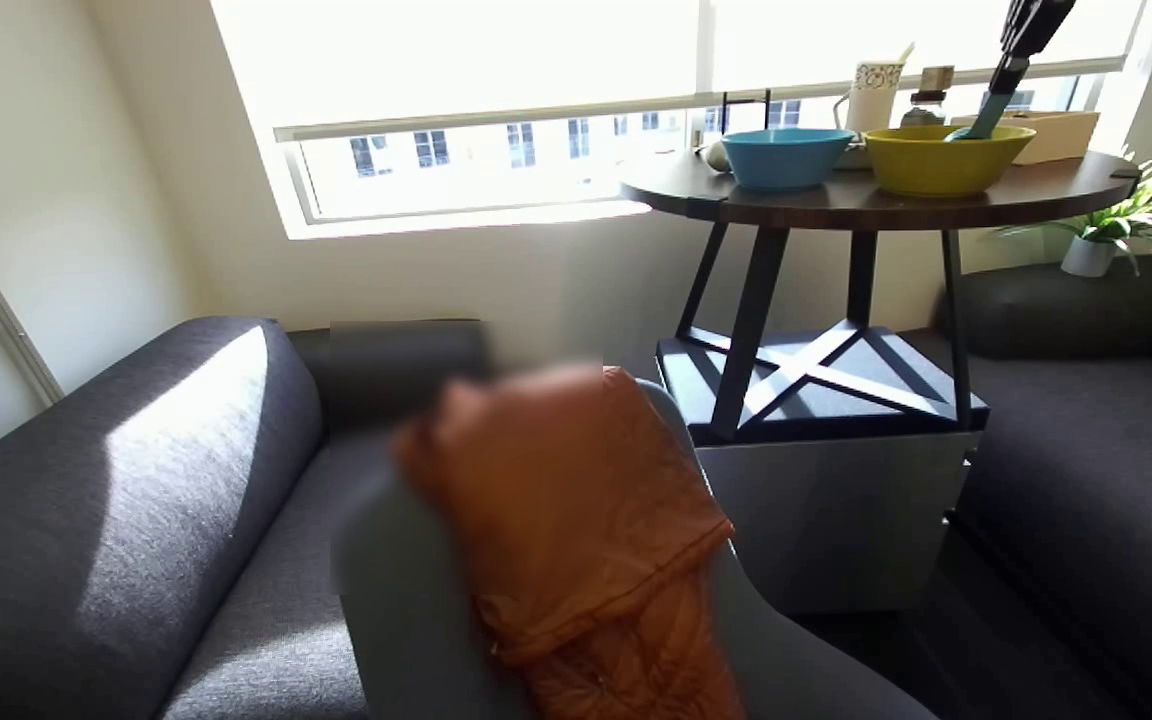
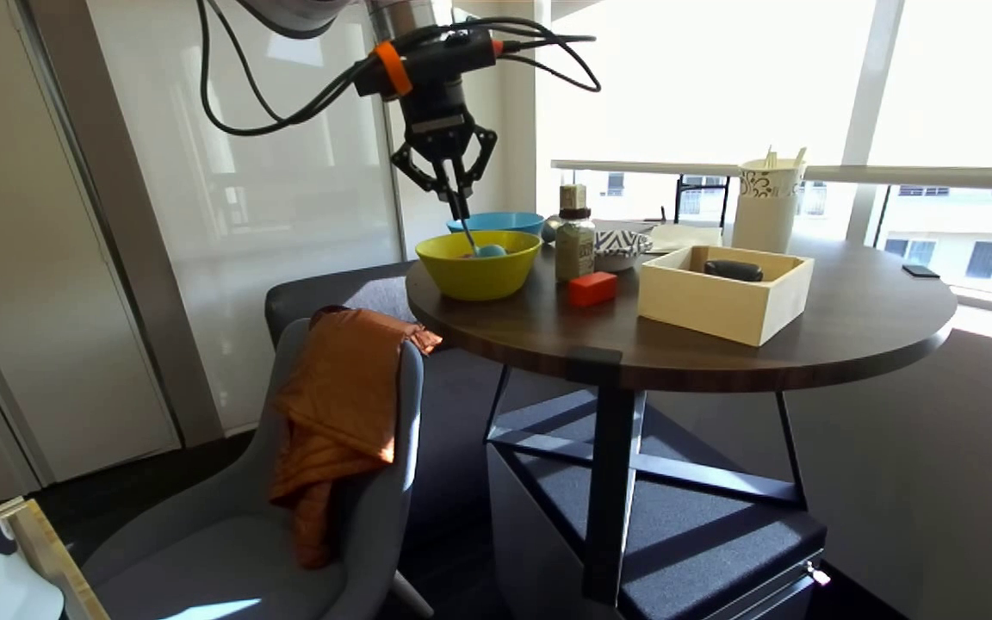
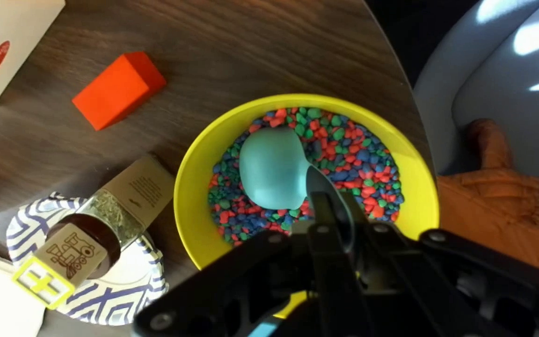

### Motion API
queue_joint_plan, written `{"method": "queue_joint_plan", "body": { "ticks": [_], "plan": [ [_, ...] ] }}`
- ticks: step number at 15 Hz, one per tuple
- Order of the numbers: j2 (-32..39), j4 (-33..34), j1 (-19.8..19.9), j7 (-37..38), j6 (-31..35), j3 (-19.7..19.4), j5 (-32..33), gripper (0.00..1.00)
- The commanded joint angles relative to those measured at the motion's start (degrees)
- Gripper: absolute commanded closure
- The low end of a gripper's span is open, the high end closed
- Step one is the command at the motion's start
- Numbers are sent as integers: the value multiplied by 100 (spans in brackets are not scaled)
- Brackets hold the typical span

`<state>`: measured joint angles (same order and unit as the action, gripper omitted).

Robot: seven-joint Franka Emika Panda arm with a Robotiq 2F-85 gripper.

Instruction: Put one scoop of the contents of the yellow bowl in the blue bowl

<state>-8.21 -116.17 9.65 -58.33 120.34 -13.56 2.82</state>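
Sunlit and pale, a blind (image 2: 685, 86) hangs behind a round dark table (image 2: 858, 319) with a grey chair (image 2: 229, 517) next to it; the orange jacket (image 2: 345, 387) over the chair's backrest is partly blurred in an exterior view. By the table's edge on the chair's side stands the yellow bowl (image 2: 474, 280), holding small red, green and blue pebbles (image 3: 367, 173). Near it, by the same edge, is the blue bowl (image 1: 786, 165), partly covered by the yellow one in an exterior view; its floor is hidden in both exterior views.

Above the yellow bowl the gripper (image 2: 460, 203) is clenched on the handle of a teal spoon (image 3: 272, 168), whose head is inside the bowl, over the pebbles; how deep it sits and which way it faces are hard to tell. In the wrist view the gripper covers part of the yellow rim, and an exterior view cuts the gripper off at the top.

Farther in from the edge, a spice jar (image 2: 575, 250) partly hides a patterned bowl (image 3: 112, 306), with a red block (image 2: 592, 289) near the jar. A wooden box (image 2: 694, 301) stands near another stretch of the edge, the dark thing (image 2: 733, 270) in it too unclear to name.
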Motion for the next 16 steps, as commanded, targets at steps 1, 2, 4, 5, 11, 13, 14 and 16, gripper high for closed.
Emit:
{"method": "queue_joint_plan", "body": {
  "ticks": [1, 2, 4, 5, 11, 13, 14, 16],
  "plan": [
    [631, 544, 69, -78, -527, -245, -882, 98],
    [759, 698, 122, -119, -646, -316, -1109, 98],
    [388, 571, 162, -50, -483, -241, -876, 91],
    [483, 704, 215, -84, -595, -281, -1048, 91],
    [808, 1002, 268, 126, -831, -301, -1122, 98],
    [1040, 1162, 289, 427, -889, -309, -1176, 98],
    [1167, 1288, 312, 575, -967, -324, -1250, 98],
    [1458, 1654, 400, 791, -1411, -372, -1521, 98]
  ]
}}
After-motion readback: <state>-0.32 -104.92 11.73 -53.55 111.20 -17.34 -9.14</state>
